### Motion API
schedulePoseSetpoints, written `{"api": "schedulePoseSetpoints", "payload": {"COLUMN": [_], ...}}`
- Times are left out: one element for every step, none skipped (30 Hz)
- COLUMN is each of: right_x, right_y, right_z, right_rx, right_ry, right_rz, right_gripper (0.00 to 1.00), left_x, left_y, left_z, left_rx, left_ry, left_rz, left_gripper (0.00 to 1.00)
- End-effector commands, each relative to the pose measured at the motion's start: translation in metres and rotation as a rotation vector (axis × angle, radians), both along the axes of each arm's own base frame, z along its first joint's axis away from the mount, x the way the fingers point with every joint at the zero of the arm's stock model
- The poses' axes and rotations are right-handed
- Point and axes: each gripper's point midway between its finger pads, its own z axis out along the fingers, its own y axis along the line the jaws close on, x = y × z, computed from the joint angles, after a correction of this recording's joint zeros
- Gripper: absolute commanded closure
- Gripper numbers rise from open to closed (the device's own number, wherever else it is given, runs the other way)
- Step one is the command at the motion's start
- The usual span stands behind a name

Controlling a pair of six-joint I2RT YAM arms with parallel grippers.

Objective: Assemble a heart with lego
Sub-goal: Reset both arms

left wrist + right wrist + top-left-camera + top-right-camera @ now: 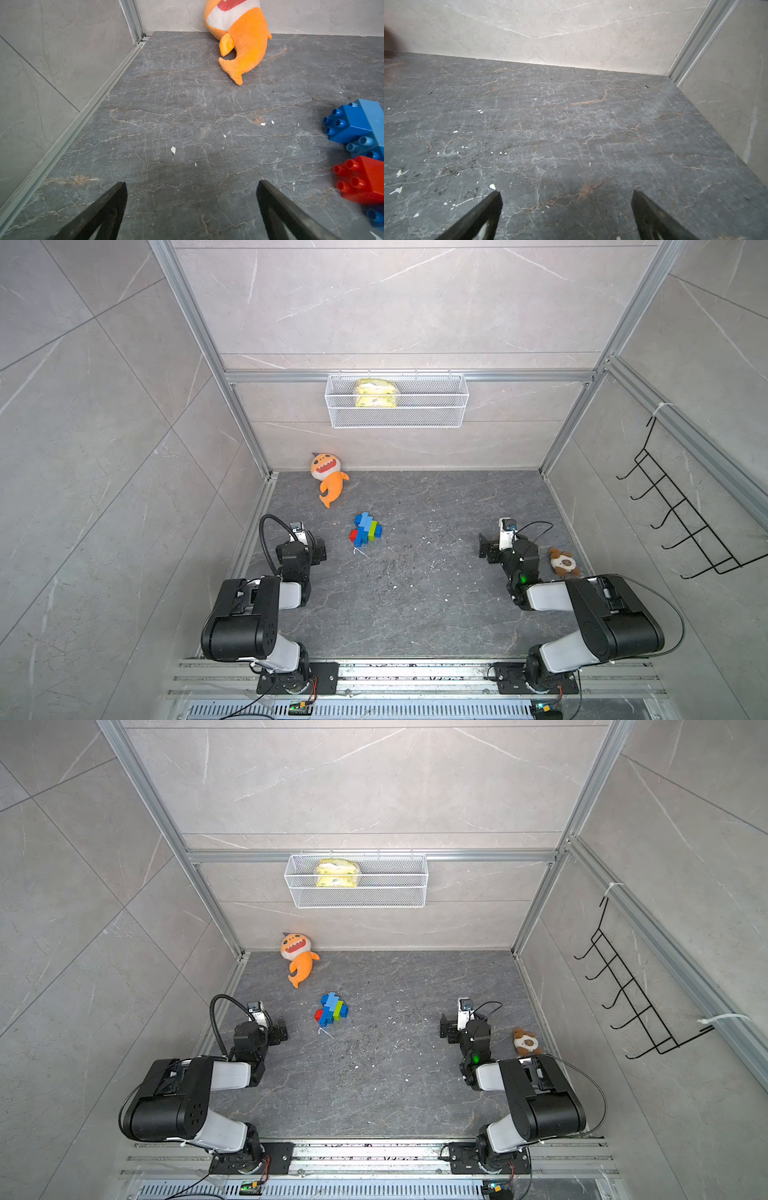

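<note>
Left tool [191,184]: jaws spread wide and holding nothing; only bare tabletop [187,124] shows between the two dark fingers. Right tool [566,193]: likewise spread wide and holding nothing, with bare tabletop between its fingers. Both arms are folded low at their own sides of the tabletop, well apart from each other. The heart [365,529] lies on the tabletop in both top views, left of the middle and nearer the left arm than the right, clear of both tools. It is a stepped cluster of joined blue bricks [351,122], with a lime-green brick [376,529] on the side facing the right arm and a red brick [363,178] on the side facing the left arm. In the left wrist view the studs of the red and blue bricks point sideways toward that arm, so the cluster lies on its side. It sits beside the left tool without touching it. An orange plush fish [329,479] lies farther back, its head against the back wall [395,448] and apart from the heart. A brown plush toy [563,562] lies just beside the right arm, at the right edge of the tabletop. A white wire basket [397,416] hangs on the back wall and holds a yellow packet [376,393]. A black hook rack [681,510] hangs on the right-hand wall. Small white flecks are scattered over the tabletop.
</note>
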Motion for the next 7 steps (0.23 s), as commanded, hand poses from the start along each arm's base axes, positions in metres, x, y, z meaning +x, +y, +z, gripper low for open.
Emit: {"api": "schedulePoseSetpoints", "payload": {"right_x": [0.0053, 0.0054, 0.0053, 0.0053, 0.0049, 0.0048, 0.0048], "right_y": [0.0032, 0.0032, 0.0032, 0.0027, 0.0027, 0.0022, 0.0023], "right_z": [-0.0004, -0.0006, -0.0008, -0.0002, 0.0002, 0.0004, 0.0004], "right_rx": [0.024, 0.029, 0.030, 0.028, 0.028, 0.028, 0.027], "right_ry": [0.012, 0.014, 0.014, 0.012, 0.008, 0.006, 0.006], "right_rz": [0.016, 0.019, 0.020, 0.018, 0.018, 0.014, 0.016], "right_gripper": [0.00, 0.00, 0.00, 0.00, 0.00, 0.00, 0.00], "left_x": [0.0059, 0.0056, 0.0057, 0.0055, 0.0058, 0.0056, 0.0058], "left_y": [0.0006, 0.0006, 0.0008, 0.0007, 0.0008, 0.0008, 0.0004], "left_z": [0.0129, 0.0127, 0.0128, 0.0128, 0.0130, 0.0127, 0.0130], "left_rx": [-0.008, -0.008, -0.007, -0.007, -0.008, -0.007, -0.007], "left_ry": [-0.044, -0.044, -0.044, -0.044, -0.045, -0.044, -0.045], "left_rz": [0.002, 0.002, 0.003, 0.002, 0.003, 0.003, 0.002], "left_gripper": [0.00, 0.00, 0.00, 0.00, 0.00, 0.00, 0.00]}}
